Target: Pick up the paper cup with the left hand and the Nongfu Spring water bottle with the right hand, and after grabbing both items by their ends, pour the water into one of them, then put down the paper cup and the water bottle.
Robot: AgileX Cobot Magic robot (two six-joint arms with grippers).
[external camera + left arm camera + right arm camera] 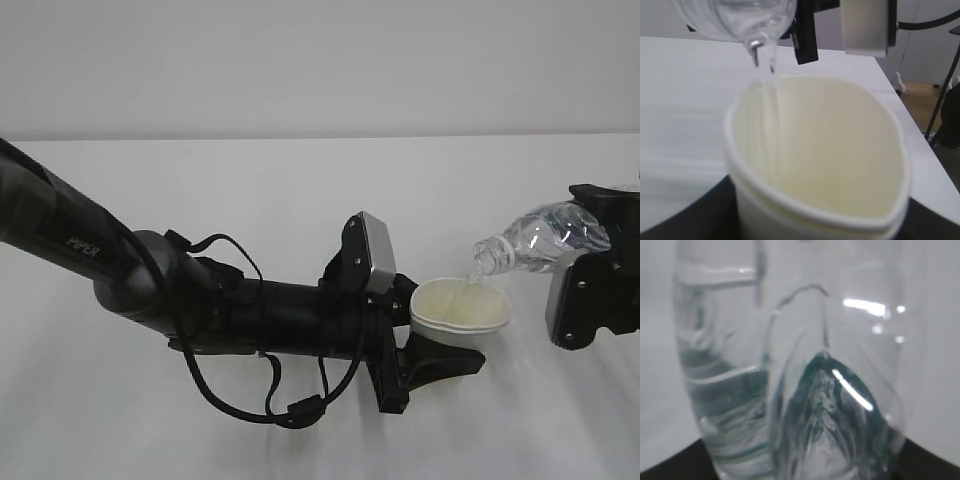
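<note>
Paper cup [463,305]: pinched, rim squeezed oval, in left tool [440,352], held above bench [300,200] under bottle mouth to catch water [767,100]. Bottle [540,238]: tilted neck-down, gripped at its base by right tool [590,285], so water runs out.

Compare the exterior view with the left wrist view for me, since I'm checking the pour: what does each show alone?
Only the exterior view shows the left hand around the paper cup and the right hand holding the tilted Nongfu Spring water bottle. Only the left wrist view shows close up the water running down the cup's inner wall. Both show the bottle's neck above the squeezed cup rim.
</note>
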